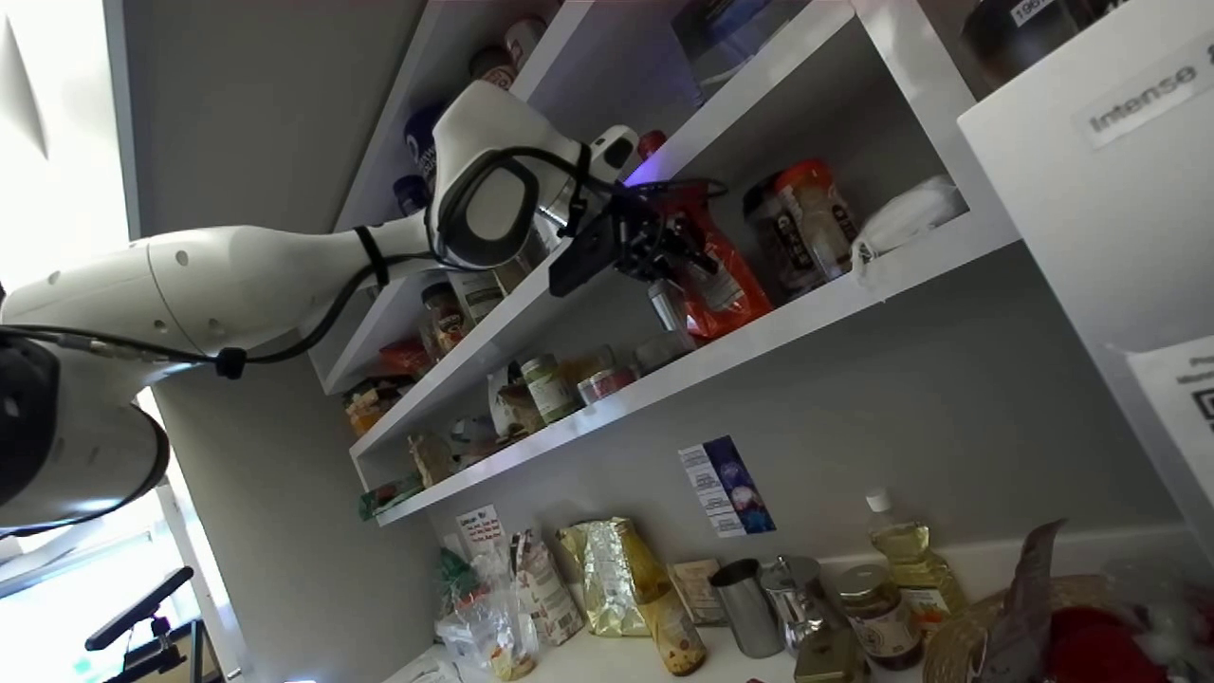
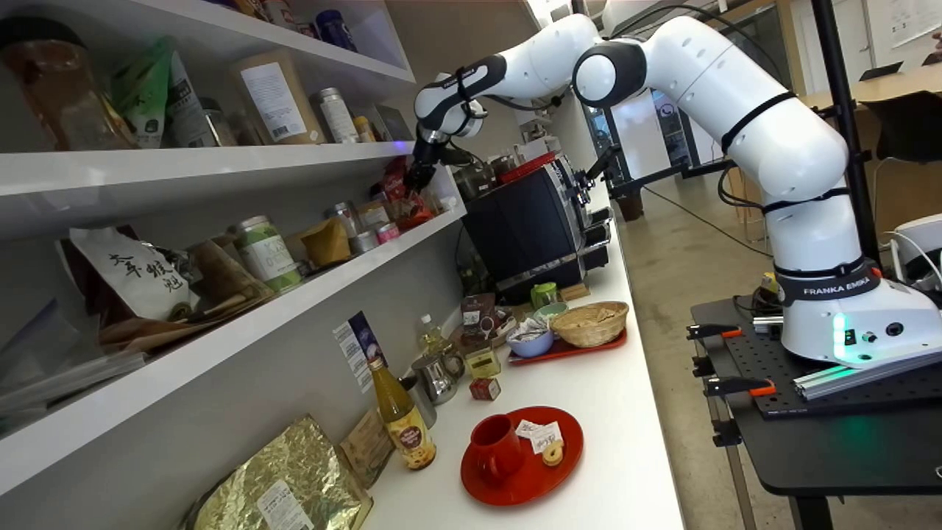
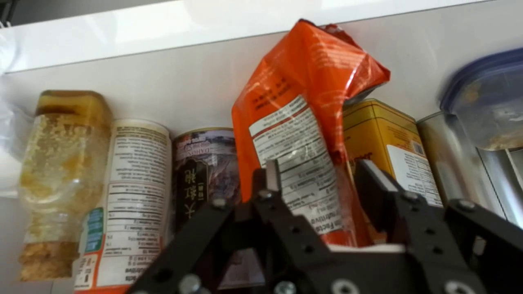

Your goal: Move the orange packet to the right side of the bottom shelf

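The orange packet (image 1: 728, 296) stands tilted on the bottom shelf (image 1: 626, 399), its top partly hidden by the gripper. It also shows, partly covered, in an exterior view (image 2: 394, 179). In the wrist view the packet (image 3: 286, 118) appears upside down with its white nutrition label facing me and a crumpled edge near the shelf's front lip (image 3: 163, 30). My gripper (image 3: 322, 177) is open, its fingers apart in front of the packet. One finger overlaps the label; the other overlaps the yellow-orange box. The gripper also shows at the packet in both exterior views (image 1: 690, 267) (image 2: 419, 177). Finger contact cannot be told.
The yellow-orange box (image 3: 388, 151) and a dark tin (image 3: 206, 163) flank the packet closely. Jars (image 1: 818, 223) and a white bag (image 1: 910, 216) stand toward the shelf's end by the upright. An upper shelf (image 1: 740, 100) runs just above the gripper. Several jars stand along the other side.
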`<state>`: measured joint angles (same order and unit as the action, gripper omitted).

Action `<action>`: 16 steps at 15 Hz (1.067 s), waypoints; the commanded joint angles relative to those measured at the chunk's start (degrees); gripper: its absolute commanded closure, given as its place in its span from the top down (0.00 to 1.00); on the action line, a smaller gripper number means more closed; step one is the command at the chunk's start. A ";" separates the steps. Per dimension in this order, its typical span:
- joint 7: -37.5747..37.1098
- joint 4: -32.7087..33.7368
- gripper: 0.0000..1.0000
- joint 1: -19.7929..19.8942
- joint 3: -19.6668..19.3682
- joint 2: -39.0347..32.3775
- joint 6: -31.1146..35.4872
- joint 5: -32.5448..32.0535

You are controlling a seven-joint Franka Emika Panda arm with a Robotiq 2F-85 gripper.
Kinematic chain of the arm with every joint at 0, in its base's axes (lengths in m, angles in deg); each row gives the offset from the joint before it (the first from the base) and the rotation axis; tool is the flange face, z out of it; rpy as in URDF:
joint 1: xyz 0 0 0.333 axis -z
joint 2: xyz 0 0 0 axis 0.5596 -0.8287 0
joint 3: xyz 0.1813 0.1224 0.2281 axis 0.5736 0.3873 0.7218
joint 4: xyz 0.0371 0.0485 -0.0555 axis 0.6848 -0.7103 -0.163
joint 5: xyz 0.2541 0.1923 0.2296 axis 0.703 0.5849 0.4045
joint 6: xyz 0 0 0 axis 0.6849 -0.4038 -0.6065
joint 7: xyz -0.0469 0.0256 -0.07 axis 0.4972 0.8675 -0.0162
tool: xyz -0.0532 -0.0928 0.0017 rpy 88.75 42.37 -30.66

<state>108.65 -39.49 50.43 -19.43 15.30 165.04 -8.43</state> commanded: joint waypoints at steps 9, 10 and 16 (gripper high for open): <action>15.27 -24.40 1.00 4.74 -0.13 22.36 -14.60 6.68; 17.36 -27.07 1.00 5.12 -0.54 25.08 -17.94 7.67; 19.01 -32.78 1.00 2.01 -6.03 31.91 -25.88 6.25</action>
<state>127.82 -72.79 55.30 -22.69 47.53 139.28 -1.98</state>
